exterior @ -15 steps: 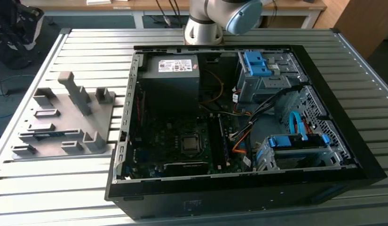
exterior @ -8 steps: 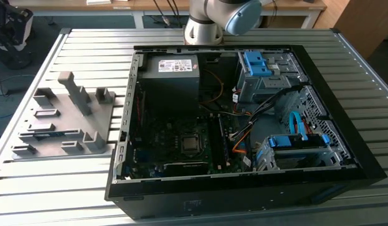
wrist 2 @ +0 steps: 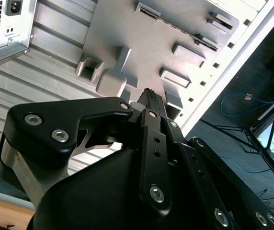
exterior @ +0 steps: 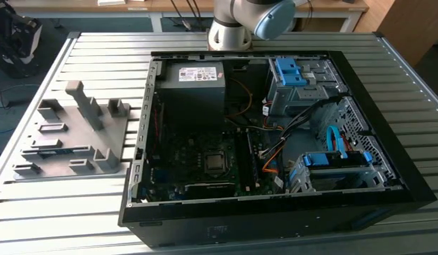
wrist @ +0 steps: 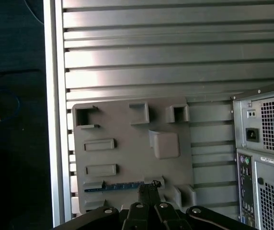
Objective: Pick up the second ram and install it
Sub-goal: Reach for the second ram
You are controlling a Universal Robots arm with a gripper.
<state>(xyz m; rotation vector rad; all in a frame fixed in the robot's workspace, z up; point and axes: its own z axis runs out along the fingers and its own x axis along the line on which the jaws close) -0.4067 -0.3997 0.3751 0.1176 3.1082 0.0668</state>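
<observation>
1. The gripper hangs over a grey parts fixture on the slatted aluminium table. Its fingertips look pressed together with nothing between them.
2. The second ram, a thin blue stick, stands on edge in a narrow slot along one side of the fixture. Held this way, its long upper edge is likely left free for a pinch. In the first wrist view, the fingertips line up just past one end of the stick and appear well above it.
3. The fixture's other pockets and raised holders look empty in both wrist views.
4. Beside the fixture, an open desktop computer case lies on its side with the panel off, so the motherboard faces upward for access from above.
5. Inside the case are a power supply, blue drive caddies and loose cables. Whether any memory slot is filled cannot be made out.
6. The robot arm rises from the table behind the case.
</observation>
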